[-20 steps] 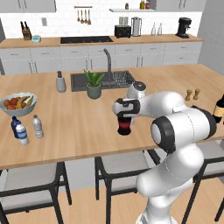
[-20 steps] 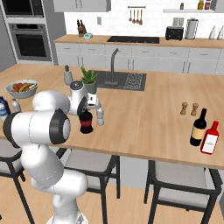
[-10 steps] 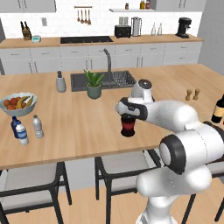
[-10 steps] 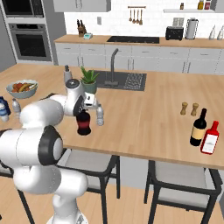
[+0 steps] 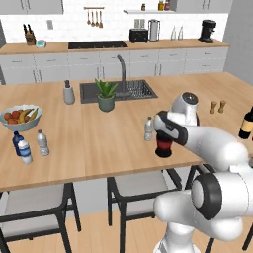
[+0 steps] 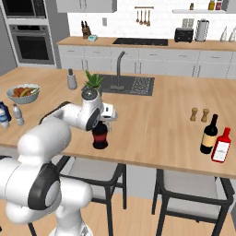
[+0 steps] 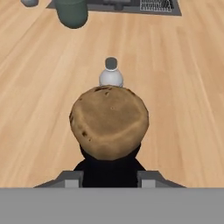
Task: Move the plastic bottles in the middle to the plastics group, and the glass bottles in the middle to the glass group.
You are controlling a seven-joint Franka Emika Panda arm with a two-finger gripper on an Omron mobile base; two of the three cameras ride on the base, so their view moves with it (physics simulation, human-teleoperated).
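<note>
Glass comes first here, by the look of it: the gripper [image 5: 164, 132] is pinched on the neck of the dark bottle with the red label [image 5: 163, 145], which is being carried upright off the counter, to the right, near the front edge of the wooden island counter [image 5: 94, 143], right of the sink [image 5: 133, 90]. Gripping the narrow neck makes sense, since the body is probably too wide for the jaws; the hand view looks straight down on its brown cork top [image 7: 109, 121], fingers tight at either side below.

One clear plastic water bottle [image 5: 148, 129] stands just beside the dark bottle, on its sink side, but the dark bottle is already lifted and moving away from it.

Far to the right of the sink, the slim wine bottle [image 6: 209, 134] waits beside a red bottle [image 6: 221, 145], well apart from the held one. Far to the left of the sink, beside the fruit bowl [image 5: 20, 118], a clear bottle [image 5: 43, 143] stands with the blue-capped bottle [image 5: 24, 151] and dark blue bottle [image 5: 16, 142].
</note>
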